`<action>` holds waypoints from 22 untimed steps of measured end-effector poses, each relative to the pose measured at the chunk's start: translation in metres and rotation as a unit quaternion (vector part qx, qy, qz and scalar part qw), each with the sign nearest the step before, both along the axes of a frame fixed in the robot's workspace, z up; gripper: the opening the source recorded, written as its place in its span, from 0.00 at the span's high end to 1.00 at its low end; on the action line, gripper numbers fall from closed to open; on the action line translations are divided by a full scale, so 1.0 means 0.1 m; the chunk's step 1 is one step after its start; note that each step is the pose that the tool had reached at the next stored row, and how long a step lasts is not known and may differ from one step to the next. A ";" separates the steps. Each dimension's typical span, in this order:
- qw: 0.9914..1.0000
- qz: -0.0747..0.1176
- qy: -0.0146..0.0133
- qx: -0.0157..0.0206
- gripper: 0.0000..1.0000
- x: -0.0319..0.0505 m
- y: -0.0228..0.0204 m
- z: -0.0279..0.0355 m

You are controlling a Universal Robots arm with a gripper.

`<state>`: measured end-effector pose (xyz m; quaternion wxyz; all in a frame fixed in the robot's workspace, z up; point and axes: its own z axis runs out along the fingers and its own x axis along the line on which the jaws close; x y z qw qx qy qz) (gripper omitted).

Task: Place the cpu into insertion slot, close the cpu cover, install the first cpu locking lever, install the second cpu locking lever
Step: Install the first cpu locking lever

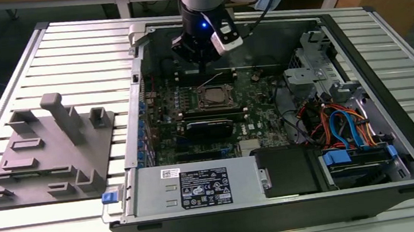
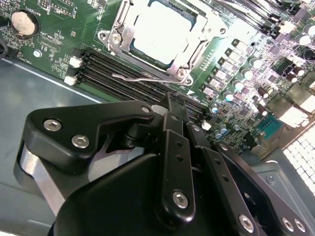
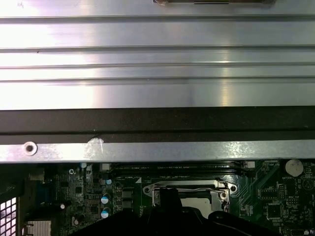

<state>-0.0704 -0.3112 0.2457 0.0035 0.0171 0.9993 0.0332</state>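
Open computer case (image 1: pixel 279 212) on the slatted bench (image 1: pixel 382 22), motherboard (image 2: pixel 59 44) facing up. Gripper (image 2: pixel 173 101) hangs low over the board, just beside the insertion slot (image 1: pixel 215 96). Its fingers (image 2: pixel 170 132) are pinched together or near enough, and I can see nothing in them. Cover (image 2: pixel 125 39) looks folded down over the slot. The cpu (image 2: pixel 160 32) shows through the cut-out and is seated flat as far as I can judge. Locking lever (image 2: pixel 142 77) on the gripper's side lies loose over the memory slots (image 2: pixel 98 66), not hooked.

Risks:
- The closed tips could slip off the thin wire and strike the memory slots or the small capacitors (image 2: pixel 256 63).
- A lever pressed down but missing its hook would spring up.
- The cover could lift if it isn't clamped evenly.
- Too much downforce would load the cpu.
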 end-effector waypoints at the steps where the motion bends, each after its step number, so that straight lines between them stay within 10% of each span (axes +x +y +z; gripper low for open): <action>1: 1.000 0.000 0.000 0.000 0.90 0.000 0.000 -0.001; 22: 1.000 0.000 0.000 0.001 0.90 0.109 -0.002 -0.115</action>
